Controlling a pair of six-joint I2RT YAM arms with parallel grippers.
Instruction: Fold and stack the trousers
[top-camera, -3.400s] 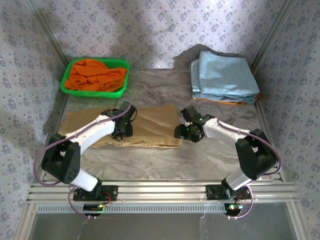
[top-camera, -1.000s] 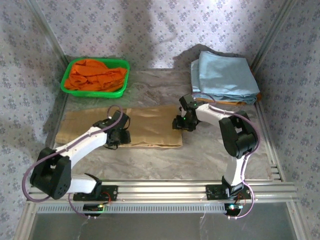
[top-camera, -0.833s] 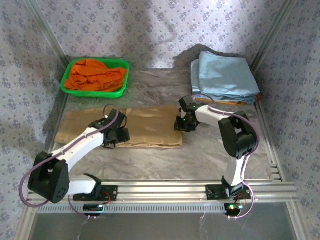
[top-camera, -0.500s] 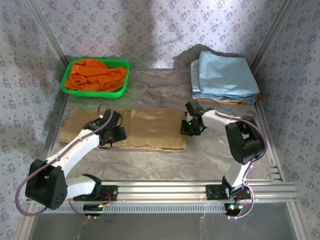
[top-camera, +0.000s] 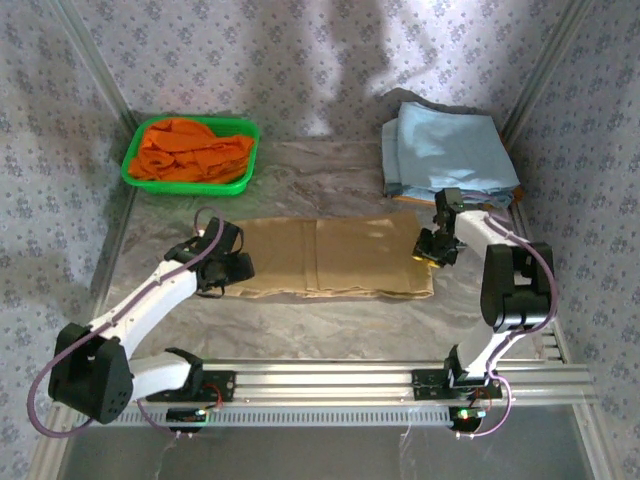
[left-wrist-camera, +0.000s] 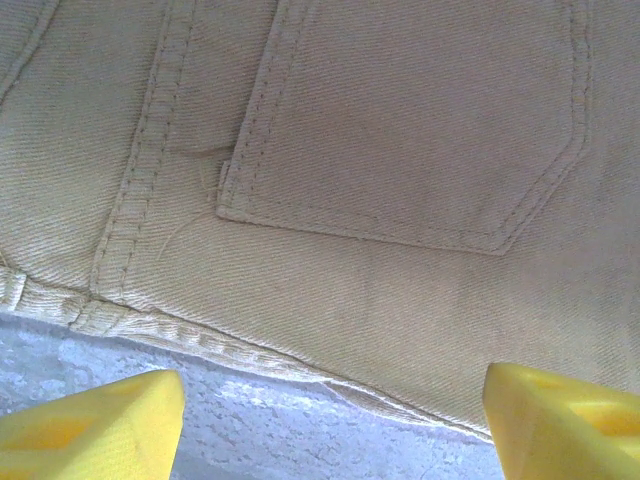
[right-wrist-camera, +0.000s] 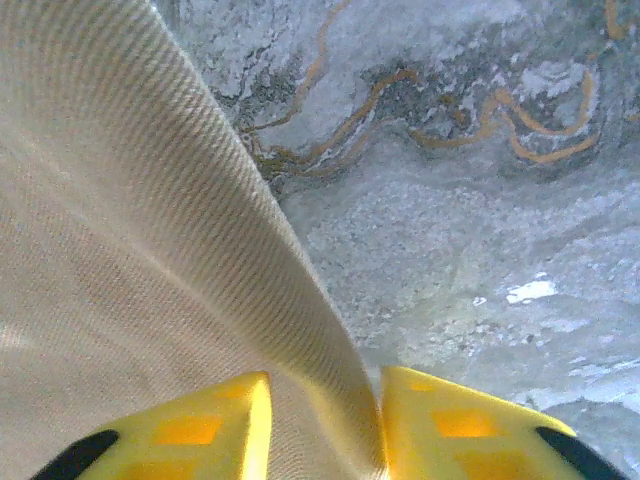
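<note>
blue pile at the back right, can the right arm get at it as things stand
Probably yes: the blue pile lies just behind the right arm, nothing between, but its fingers are still opening at the trousers' edge.

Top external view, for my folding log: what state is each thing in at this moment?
trousers: spread flat on the table
left gripper: open, above the back pocket's edge
right gripper: partly open and opening, at the trousers' edge
orange garment: crumpled in the green basket
light blue garments: folded and stacked
</note>
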